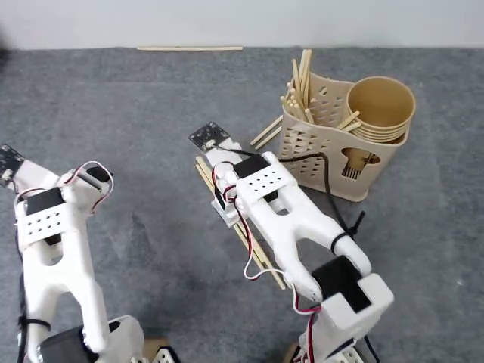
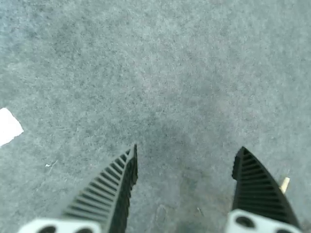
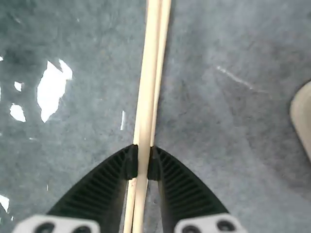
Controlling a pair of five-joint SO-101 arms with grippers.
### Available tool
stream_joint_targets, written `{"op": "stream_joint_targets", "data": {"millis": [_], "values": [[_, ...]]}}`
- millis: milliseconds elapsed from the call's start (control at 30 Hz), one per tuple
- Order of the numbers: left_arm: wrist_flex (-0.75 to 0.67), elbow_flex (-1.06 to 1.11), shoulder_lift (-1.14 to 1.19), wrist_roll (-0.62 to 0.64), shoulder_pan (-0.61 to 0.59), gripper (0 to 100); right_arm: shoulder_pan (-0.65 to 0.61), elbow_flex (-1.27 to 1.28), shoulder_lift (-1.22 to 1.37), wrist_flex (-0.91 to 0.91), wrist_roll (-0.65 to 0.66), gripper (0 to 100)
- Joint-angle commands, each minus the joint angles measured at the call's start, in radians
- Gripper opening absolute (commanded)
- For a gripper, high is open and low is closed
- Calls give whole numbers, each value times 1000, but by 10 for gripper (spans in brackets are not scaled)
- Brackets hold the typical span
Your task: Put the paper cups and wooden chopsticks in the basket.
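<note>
Between the black fingers of my right gripper (image 3: 142, 162), a single wooden chopstick (image 3: 150, 73) was pinched, with two more lying beneath it. The sticks ran straight ahead of the fingertips and back beneath the wrist, lying low over the grey mat (image 3: 233, 58). From above, my right arm covered the gripper and the middle of the sticks, so I could not tell whether the sticks touched the mat.

Ahead of that gripper and off to its right stood the basket (image 1: 310, 144), with stacked paper cups (image 1: 382, 106) in one side and upright sticks (image 1: 301, 83) in the other. Two loose sticks (image 1: 265, 134) lay on the mat at its left side, their upper ends hidden behind it. One lone stick (image 1: 189, 48) lay far ahead at the mat's edge.

My left gripper (image 2: 187, 155) hung with its fingers spread wide over bare mat, well apart from the basket.
</note>
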Motion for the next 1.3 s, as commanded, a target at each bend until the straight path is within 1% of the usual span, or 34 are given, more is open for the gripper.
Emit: {"op": "stream_joint_targets", "data": {"millis": [0, 200, 367, 600, 800, 933, 1067, 1267], "values": [[-18, -10, -46, -32, -3, 305, -16, -17, -54, -1, -6, 8], [-18, -10, -46, -37, -3, 305, -38, -21, -1, -24, -6, 8], [-18, -10, -46, -37, -3, 305, -36, -48, -53, -31, -6, 8], [-18, -10, -46, -37, -3, 305, -31, -155, -265, 107, -8, 8], [-18, -8, -46, -38, -3, 305, -8, -172, -507, 101, -6, 8], [-18, -8, -46, -38, -3, 305, 64, -216, -633, 35, -5, 8], [-18, -8, -46, -38, -3, 305, 156, -281, -690, -47, -5, 8], [-18, -7, -46, -38, -3, 305, 303, -310, -700, -257, -8, 8]]}}
